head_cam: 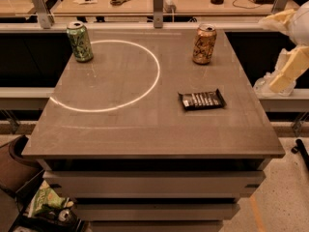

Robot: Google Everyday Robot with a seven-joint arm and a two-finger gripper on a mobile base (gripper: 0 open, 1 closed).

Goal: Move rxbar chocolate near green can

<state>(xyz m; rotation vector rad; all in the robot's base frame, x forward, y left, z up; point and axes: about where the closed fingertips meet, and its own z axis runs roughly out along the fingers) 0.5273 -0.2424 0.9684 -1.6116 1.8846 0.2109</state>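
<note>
brown-orange can (pixel 204 44) upright, back right of worktop (pixel 120 134) | pale ring (pixel 159 74) on worktop's left half | scissors (pixel 123 0) on far desk (pixel 193 1)

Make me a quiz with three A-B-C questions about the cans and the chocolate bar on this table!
1. Where is the rxbar chocolate? A. the table's right half B. atop a can C. on the floor
2. How many cans stand on the table? A. one B. two C. four
3. The green can is: A. upright B. tipped over C. crushed
Answers: A, it lies flat near the brown-orange can; B, one green, one brown-orange; A, its silver top faces up. The gripper hangs beyond the table's right edge.
</note>
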